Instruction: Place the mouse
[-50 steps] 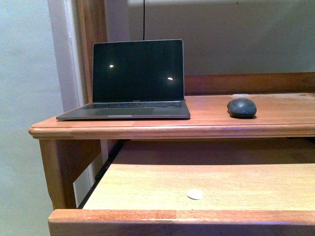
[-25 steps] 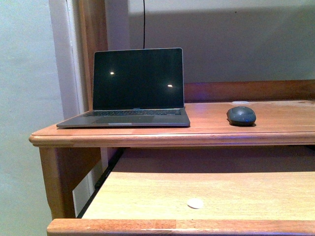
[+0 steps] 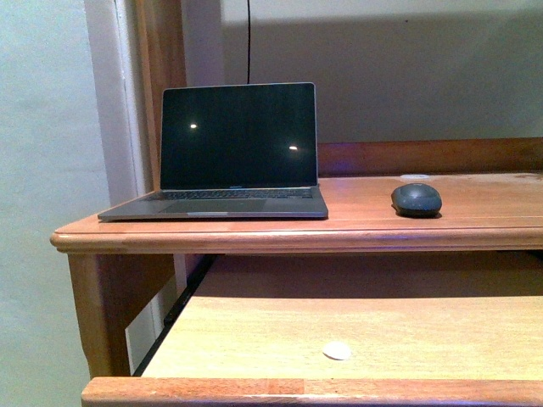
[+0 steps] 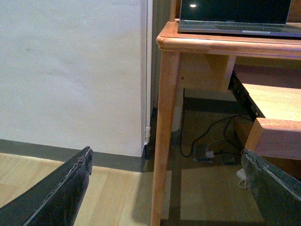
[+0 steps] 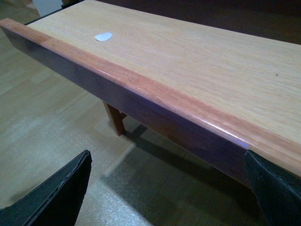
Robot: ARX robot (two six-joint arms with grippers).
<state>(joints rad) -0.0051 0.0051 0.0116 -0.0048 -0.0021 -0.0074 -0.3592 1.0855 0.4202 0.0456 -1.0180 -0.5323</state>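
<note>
While left gripper [image 4: 160,188] and right gripper [image 5: 162,188] jaws gape empty, the mouse [image 3: 417,199] sits right of the laptop [image 3: 237,148]: probably light, rigid, slippery dome; pinch its 2 low sides.

mouse [image 3: 417,199] | dark grey oval (domed top) | flat on desk, right of laptop

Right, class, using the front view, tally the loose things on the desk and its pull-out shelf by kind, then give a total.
laptop: 1
mouse: 1
white round discs: 2, one on the pull-out shelf, and a fainter one just behind the mouse
Total: 4
</note>
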